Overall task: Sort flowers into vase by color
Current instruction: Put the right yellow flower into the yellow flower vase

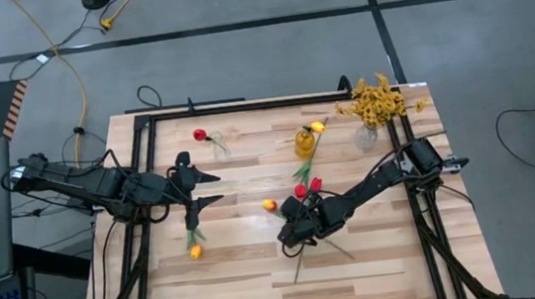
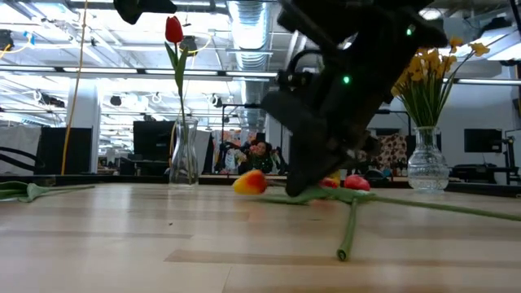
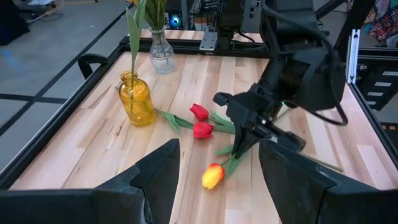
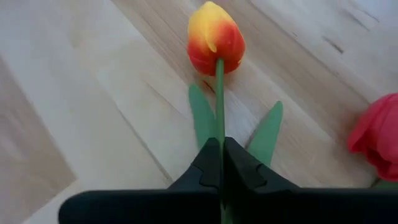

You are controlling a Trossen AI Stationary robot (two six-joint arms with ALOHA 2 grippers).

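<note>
Right gripper [image 4: 222, 163] low on the middle of the table [image 1: 380, 267], clenched on the thin green stem of a yellow-orange tulip [image 4: 214, 38] lying flat on the wood, bloom just ahead of the fingertips. Risk of the thin stem slipping or swinging once lifted, given a pinch this close to the bloom with the long tail trailing behind. Risk too of dragging the two red tulips [image 3: 200, 121], which lie just beside it with leaves and stems overlapping. Amber vase [image 1: 305, 143] near, already holding one yellow-orange bloom; narrow neck, so easy to knock with a swinging stem. Clear vase with a red tulip [image 1: 220, 151] farther left, clear vase of mustard-yellow sprays [image 1: 367, 136] at the right. Left gripper [image 1: 204, 190] waiting over the table's left side, fingers spread, empty, with another yellow-orange tulip [image 1: 195, 249] lying close by.
</note>
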